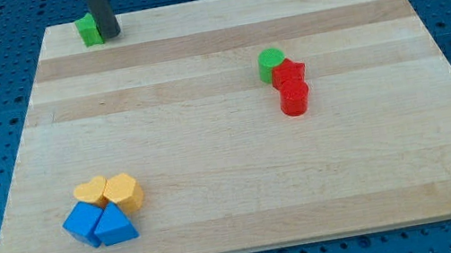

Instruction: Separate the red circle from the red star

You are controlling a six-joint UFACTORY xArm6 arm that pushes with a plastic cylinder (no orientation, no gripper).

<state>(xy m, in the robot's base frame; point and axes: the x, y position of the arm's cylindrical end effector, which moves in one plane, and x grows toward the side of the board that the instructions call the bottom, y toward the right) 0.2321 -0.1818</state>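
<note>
Blue blocks [100,224] nearest, wooden board [211,147]

Red circle [294,97]: short red cylinder, flat face up, standing on the board right of centre. Red star [289,73]: red block just above it toward the view's top, points hard to make out at this size, likely a star lying flat. The two appear to touch, star's lower edge against circle's upper rim.
</note>
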